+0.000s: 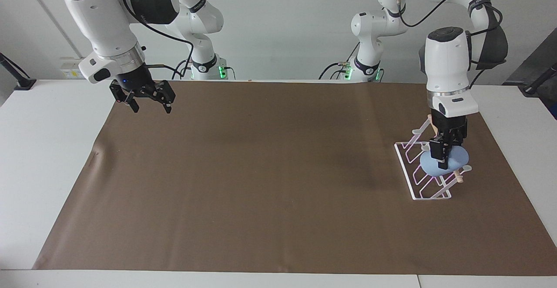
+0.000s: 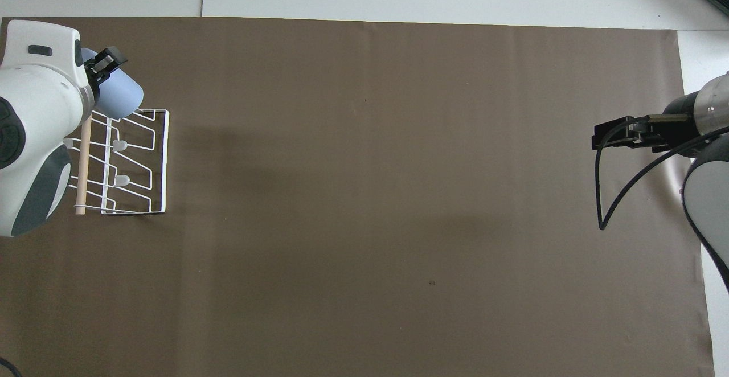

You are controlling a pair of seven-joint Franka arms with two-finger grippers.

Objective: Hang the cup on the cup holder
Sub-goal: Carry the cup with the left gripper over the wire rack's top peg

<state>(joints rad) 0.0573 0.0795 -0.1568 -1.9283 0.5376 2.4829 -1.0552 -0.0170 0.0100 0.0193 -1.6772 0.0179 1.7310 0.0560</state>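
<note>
While left end effector (image 1: 443, 159) grips small light-blue plastic cup (image 1: 452, 162) over white wire cup holder w/ wooden dowel (image 1: 411, 183), misaligned mouth could miss prong, tipping rack. Right end effector (image 1: 149, 103) waits, fingers spread, above the bench.

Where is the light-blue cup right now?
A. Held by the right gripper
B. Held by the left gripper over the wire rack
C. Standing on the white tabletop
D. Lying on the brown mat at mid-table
B: the left gripper is shut on the cup above the wire rack.
</note>
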